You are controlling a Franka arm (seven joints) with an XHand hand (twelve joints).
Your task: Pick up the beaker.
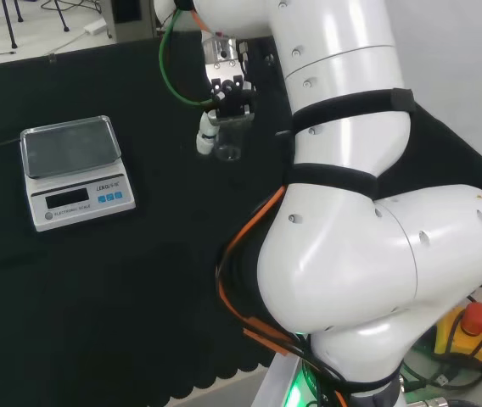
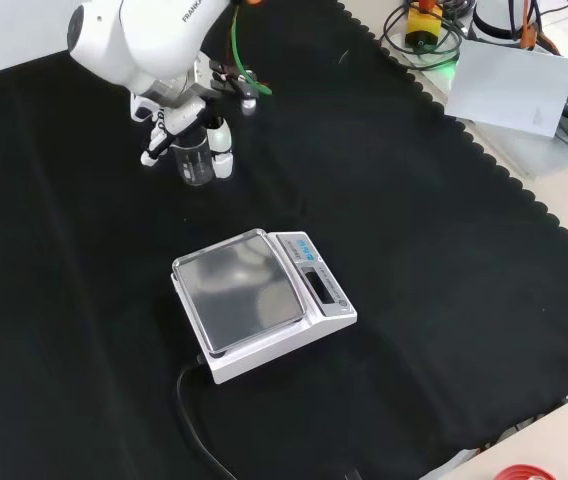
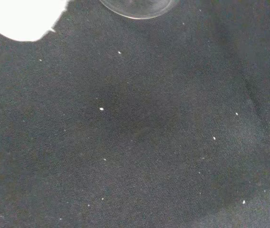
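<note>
Fingers of your robot hand (image 2: 179, 125) reach down on both sides of the beaker (image 2: 194, 160), one white tip to its left and one to its right in the front view, but they still look open round the glass wall; you cannot quite confirm contact there. In the head view the beaker (image 1: 228, 142) hangs just under the robot hand (image 1: 224, 97), upright, at or just above the cloth. Treat it as light, rigid, smooth and breakable, likely to slip. Take it by the side wall below the rim, squeezing evenly and keeping it vertical. Farther out, a scale (image 2: 262, 300) sits well apart on the table (image 2: 444, 260).
</note>
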